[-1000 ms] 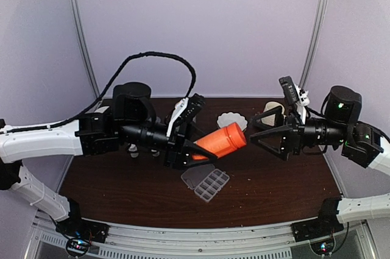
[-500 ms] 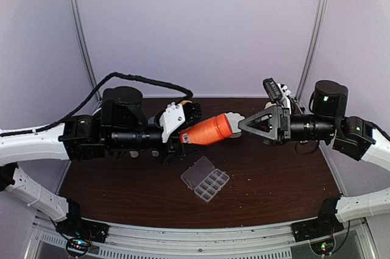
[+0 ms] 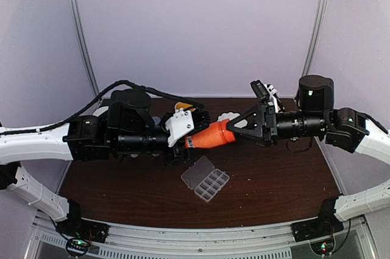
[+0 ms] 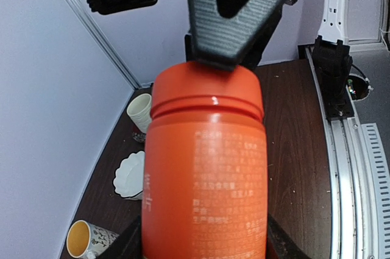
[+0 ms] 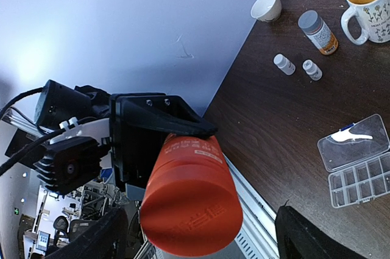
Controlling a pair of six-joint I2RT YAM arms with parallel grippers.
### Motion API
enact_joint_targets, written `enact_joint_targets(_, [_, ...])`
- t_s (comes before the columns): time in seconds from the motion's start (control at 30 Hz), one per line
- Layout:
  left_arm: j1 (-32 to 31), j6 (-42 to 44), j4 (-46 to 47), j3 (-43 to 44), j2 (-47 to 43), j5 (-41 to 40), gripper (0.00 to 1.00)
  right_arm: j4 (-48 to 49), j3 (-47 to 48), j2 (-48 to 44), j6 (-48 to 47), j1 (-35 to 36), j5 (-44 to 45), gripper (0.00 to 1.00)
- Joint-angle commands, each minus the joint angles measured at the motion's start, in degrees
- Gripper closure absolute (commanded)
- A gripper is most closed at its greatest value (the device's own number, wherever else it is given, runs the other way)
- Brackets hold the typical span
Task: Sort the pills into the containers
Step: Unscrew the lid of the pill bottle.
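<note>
My left gripper [image 3: 194,142] is shut on an orange cylindrical bottle [image 3: 210,136], held level above the table with its cap toward the right arm. In the left wrist view the orange bottle [image 4: 207,167] fills the middle, with a black finger on each side of its base. My right gripper [image 3: 233,126] is open around the cap end. In the right wrist view the cap [image 5: 192,210] sits between its fingers [image 5: 100,241] with a gap on each side. The clear containers box [image 3: 206,181] lies open on the table below. The pills are out of view.
A flowered mug [image 5: 365,0], a grey-capped bottle [image 5: 318,31], two small white bottles [image 5: 284,64] and a white cup [image 5: 266,6] stand on the left part of the table. A white scalloped dish [image 3: 230,117] sits at the back. A small white piece [image 5: 353,137] lies on the box lid.
Both arms have closed in toward the middle. The orange bottle has levelled out, and the right gripper has slid over its cap end and narrowed a little.
</note>
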Motion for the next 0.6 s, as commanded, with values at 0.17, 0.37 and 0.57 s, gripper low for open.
enact_joint_targets(0.17, [-0.7,1.2,2.5,2.7,1.0,-0.6,0.71,0.3,1.9,1.8,0.5,1.5,-0.2,0.31])
enact_joint_targets(0.37, [-0.8,0.3,2.4,2.8,1.1,0.5,0.72,0.2,2.0,1.8,-1.1,1.5,-1.8,0.63])
enact_joint_targets(0.57, [-0.1,-5.2,-0.1,4.7,1.3,9.8,0.73,1.6,1.3,-0.8,-10.6,2.0,-3.6,0.79])
